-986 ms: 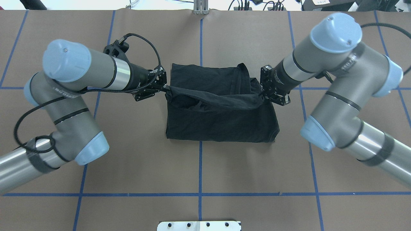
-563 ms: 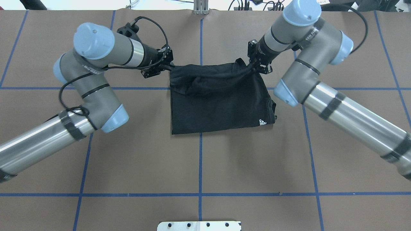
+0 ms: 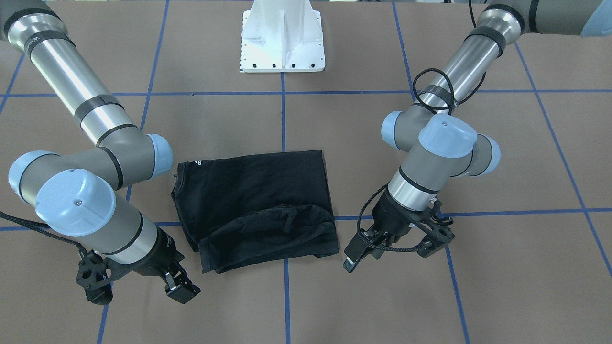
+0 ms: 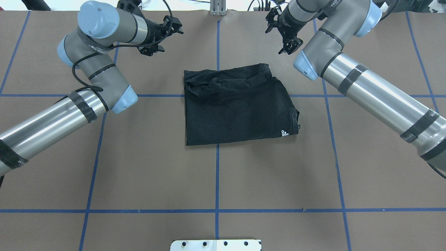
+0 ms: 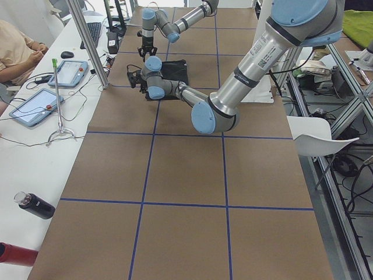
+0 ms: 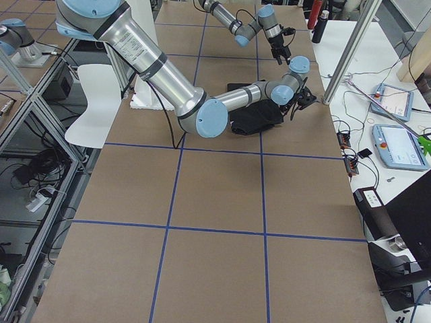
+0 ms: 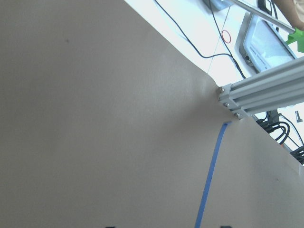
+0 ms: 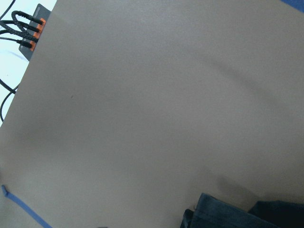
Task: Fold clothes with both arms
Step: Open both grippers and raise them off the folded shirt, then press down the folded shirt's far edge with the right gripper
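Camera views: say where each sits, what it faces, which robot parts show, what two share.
Front-facing: across table, facing robot; left arm, right arm, T-shirt.
Overhead: behind robot, looking down; both arms.
Exterior left: table end; left arm nearest.
Exterior right: opposite end; right arm nearest.
Left wrist: table, blue tape; no arm.
Right wrist: table, T-shirt corner; shared with overhead.

Shirt (image 4: 240,108) lies flat mid-table, with bare paper on all 4 sides. The 2 arms flank its far corners. Left gripper (image 4: 169,35) and right gripper (image 4: 278,38) hang off the cloth, jaws apart. Post (image 4: 217,8) stands between them at the far edge.
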Robot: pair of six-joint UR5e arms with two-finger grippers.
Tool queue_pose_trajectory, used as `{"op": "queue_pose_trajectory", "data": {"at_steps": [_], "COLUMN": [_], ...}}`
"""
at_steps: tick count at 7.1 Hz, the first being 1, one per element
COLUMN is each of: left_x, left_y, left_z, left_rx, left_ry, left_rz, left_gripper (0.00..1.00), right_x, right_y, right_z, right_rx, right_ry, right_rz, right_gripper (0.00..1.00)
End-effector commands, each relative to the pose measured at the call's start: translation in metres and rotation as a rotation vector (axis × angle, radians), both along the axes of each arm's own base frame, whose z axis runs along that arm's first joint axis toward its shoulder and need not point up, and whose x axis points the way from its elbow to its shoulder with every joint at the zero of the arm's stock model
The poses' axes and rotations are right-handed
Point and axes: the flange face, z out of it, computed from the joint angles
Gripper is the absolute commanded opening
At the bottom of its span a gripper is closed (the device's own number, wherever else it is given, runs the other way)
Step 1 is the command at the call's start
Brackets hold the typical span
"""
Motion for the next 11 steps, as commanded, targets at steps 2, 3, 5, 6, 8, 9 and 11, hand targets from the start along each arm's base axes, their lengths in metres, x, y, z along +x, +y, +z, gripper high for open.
{"op": "queue_pose_trajectory", "data": {"at_steps": [2,3,5,6,8,9,11], "left_x": [-0.064,-0.096,-0.135,-0.162,-0.201,-0.204,-0.208], "left_y": [0.035,0.049,0.033,0.040,0.042,0.048,0.054], "left_z": [0.016,0.026,0.024,0.045,0.064,0.067,0.070], "left_rx": [0.156,0.250,0.284,0.320,0.352,0.352,0.353], "left_ry": [-0.020,-0.087,-0.168,-0.202,-0.224,-0.224,-0.224], "left_rz": [0.119,0.132,0.111,0.143,0.170,0.170,0.169], "left_gripper": [1.00,1.00,1.00,1.00,1.00,1.00,1.00], "right_x": [-0.034,-0.055,-0.131,-0.166,-0.182,-0.201,-0.225], "right_y": [0.083,0.120,0.192,0.219,0.219,0.197,0.143], "right_z": [-0.029,-0.060,-0.073,-0.073,-0.079,-0.087,-0.109], "right_rx": [0.081,0.122,0.228,0.300,0.346,0.353,0.360], "right_ry": [-0.026,-0.017,0.015,0.054,0.116,0.157,0.226], "right_rz": [-0.046,-0.071,-0.160,-0.194,-0.207,-0.199,-0.163], "right_gripper": [0.75,0.01,0.00,0.00,0.00,0.00,0.00]}}
